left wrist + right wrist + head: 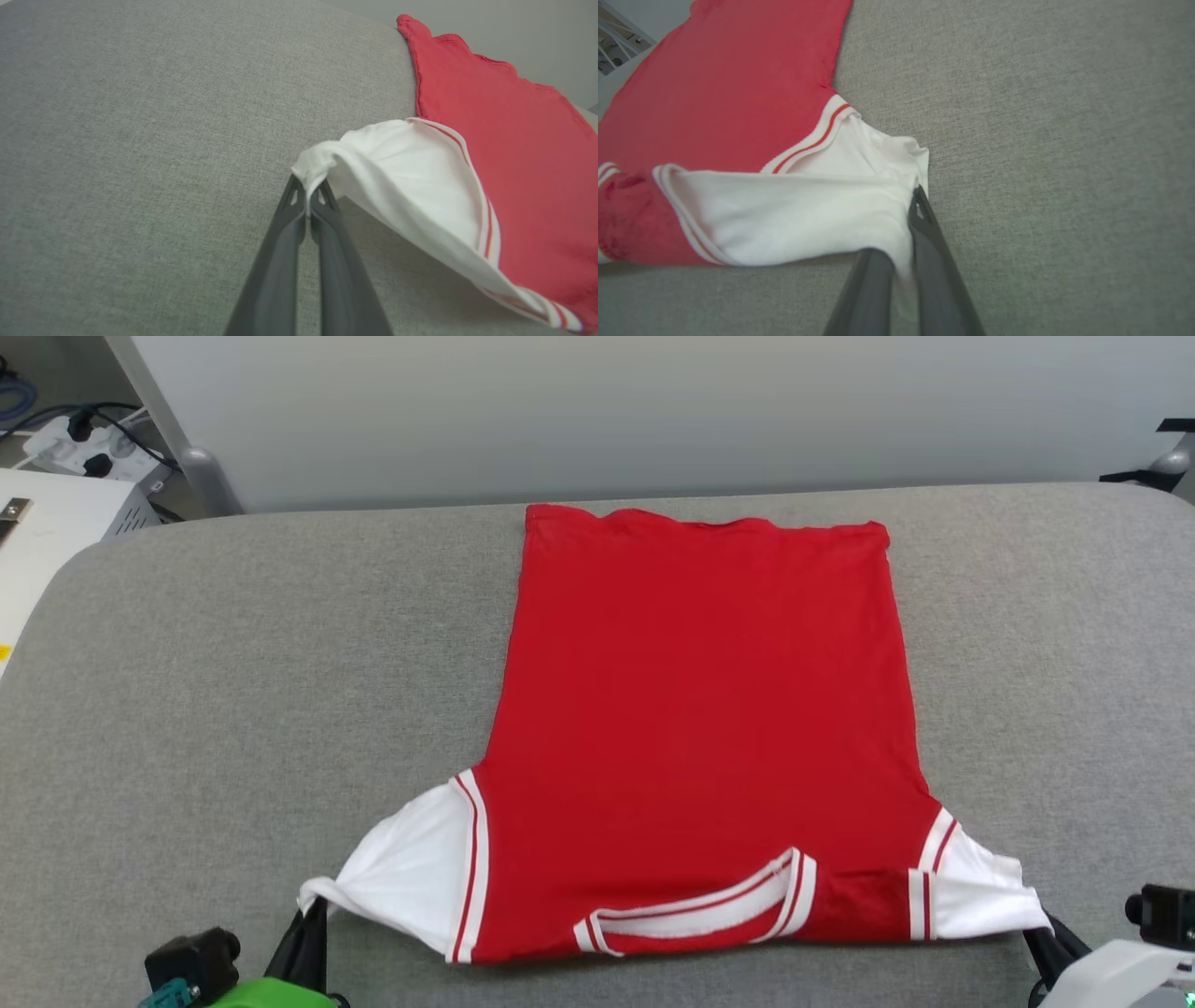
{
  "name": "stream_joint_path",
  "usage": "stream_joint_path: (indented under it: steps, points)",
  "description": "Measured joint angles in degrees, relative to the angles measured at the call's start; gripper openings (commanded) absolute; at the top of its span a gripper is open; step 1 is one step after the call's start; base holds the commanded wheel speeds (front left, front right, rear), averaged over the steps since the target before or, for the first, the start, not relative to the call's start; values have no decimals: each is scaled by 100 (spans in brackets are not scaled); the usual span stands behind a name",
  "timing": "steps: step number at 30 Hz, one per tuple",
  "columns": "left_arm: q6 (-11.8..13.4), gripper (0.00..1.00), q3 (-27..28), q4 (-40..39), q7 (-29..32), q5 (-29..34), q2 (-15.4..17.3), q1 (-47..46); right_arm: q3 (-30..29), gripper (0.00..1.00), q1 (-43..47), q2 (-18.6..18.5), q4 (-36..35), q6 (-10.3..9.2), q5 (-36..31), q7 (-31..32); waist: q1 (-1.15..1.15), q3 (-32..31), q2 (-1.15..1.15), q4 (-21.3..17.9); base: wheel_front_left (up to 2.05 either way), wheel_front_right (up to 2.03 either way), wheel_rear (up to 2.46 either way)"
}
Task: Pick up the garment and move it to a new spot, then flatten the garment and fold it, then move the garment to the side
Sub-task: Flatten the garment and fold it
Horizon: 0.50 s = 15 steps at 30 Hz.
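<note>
Firstly, the surroundings: a grey padded table [233,663] fills the head view, backed on its far side by a pale wall panel [653,411]. Off the table's far-left corner sit a white power strip [84,443] with dark plugs and a white cabinet [47,523], both well apart from the garment [700,709]. The garment lies only partly flat at the table's middle, its near end held up, plain red side up, with its hem at the far edge and its collar toward the robot.

The left gripper [308,186], at the lower left of the head view, has its fingers pressed together on the bunched tip of the left white sleeve [411,186], which is held raised off the table. The right gripper [910,205], at the lower right, has its fingers narrowly closed on the cuff of the right white sleeve [808,210], and cloth drapes over one finger [868,289].

Count: one garment, two sleeves, two grippers of two fingers each, one power strip.
</note>
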Motion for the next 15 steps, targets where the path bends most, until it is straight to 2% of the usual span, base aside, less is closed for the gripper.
stream_joint_path:
  steps: [5, 6, 7, 8, 9, 10, 15]
  points:
    - [175, 0, -44, -374, 189, -8, 22, 502, -531, 0, 623, 323, -401, 0, -491, 286, 0, -54, 0, 19, 0, 0, 0]
    - [182, 0, -76, -444, 207, -7, 32, 561, -592, 10, 700, 389, -486, 0, -597, 370, 0, -44, 0, 18, 0, 0, 0]
    - [188, 0, -114, -493, 236, 1, 46, 588, -641, 35, 742, 450, -547, -1, -645, 432, 0, -35, 0, 19, 0, 0, 0]
    - [189, 0, -153, -543, 253, 25, 66, 593, -682, 53, 778, 509, -625, -1, -730, 495, 0, -26, 0, 24, 0, 0, 0]
    - [189, 0, -196, -589, 302, 57, 94, 592, -733, 87, 808, 566, -691, -1, -814, 556, 0, -20, 0, 36, 0, 0, 0]
    - [189, 0, -250, -622, 344, 86, 123, 592, -832, 100, 815, 644, -731, -2, -832, 578, 0, -14, 0, 49, 0, 0, 0]
    - [189, 0, -402, -731, 431, 172, 168, 556, -1134, 100, 793, 967, -1307, -7, -1112, 616, 0, -10, 0, 119, 0, 0, 0]
